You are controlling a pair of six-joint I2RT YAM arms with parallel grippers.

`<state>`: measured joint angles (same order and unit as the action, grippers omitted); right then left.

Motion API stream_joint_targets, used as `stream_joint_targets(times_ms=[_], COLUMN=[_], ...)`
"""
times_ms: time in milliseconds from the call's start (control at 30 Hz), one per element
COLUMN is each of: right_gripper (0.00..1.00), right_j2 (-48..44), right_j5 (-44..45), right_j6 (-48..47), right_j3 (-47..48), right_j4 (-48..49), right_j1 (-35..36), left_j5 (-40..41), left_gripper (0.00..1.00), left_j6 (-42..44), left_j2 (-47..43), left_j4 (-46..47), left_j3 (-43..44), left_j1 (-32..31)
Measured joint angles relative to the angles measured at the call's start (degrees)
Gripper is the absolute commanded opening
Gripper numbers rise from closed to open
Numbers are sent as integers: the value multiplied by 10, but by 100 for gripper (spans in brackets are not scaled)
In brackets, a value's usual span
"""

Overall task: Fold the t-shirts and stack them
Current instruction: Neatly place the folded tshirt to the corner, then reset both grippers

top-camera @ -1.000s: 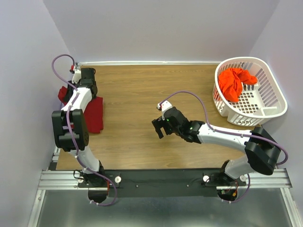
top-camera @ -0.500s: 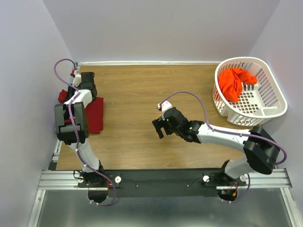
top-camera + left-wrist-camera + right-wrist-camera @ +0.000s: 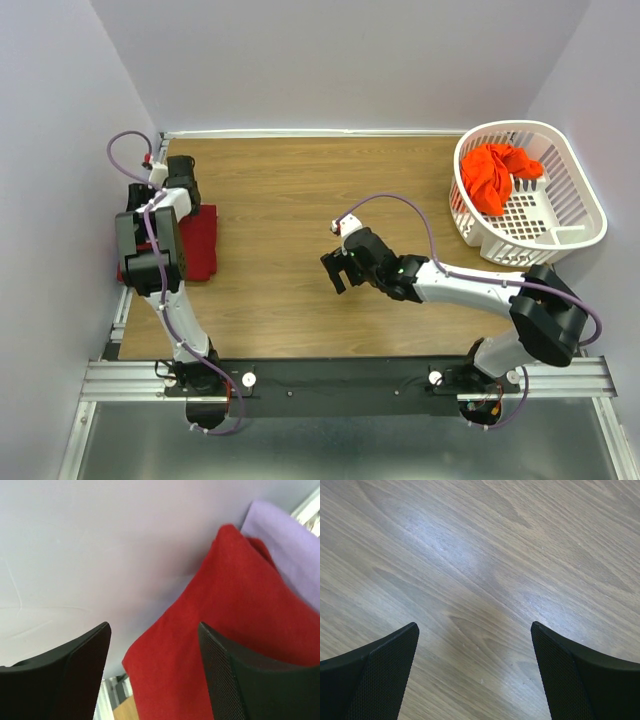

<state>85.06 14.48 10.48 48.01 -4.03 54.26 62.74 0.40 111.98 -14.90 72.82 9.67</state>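
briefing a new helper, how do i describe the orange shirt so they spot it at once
On the wooden table, go to the far right corner, where a white plastic basket sits. The orange shirt lies crumpled inside it. It is bright orange and the only shirt in the basket, unlike the dark red shirt on the table's left edge.

dark red t-shirt [image 3: 200, 245] lying folded flat at the left edge of the table [image 3: 300, 190]; lavender t-shirt [image 3: 285, 535] showing right beside it in left wrist view; orange-red t-shirt [image 3: 495, 175] sitting crumpled inside the white basket [image 3: 520, 126] at far right
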Motion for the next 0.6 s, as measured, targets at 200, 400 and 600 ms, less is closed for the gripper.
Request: stream_joint_targets(times_ms=[200, 400, 600], right_gripper=[99, 99, 99], right_j2=[2, 2, 13], right_j5=[18, 20, -1], right_j6=[0, 26, 74], right_j3=[0, 32, 116], right_j4=[0, -28, -60], right_j1=[-3, -50, -143], left_j5=[-56, -173, -342], left_gripper=[82, 87, 93], left_j6=[-57, -100, -115], left_j2=[-40, -184, -385], left_j4=[-27, -36, -19], left_j3=[19, 14, -15], left_j1=[0, -34, -133])
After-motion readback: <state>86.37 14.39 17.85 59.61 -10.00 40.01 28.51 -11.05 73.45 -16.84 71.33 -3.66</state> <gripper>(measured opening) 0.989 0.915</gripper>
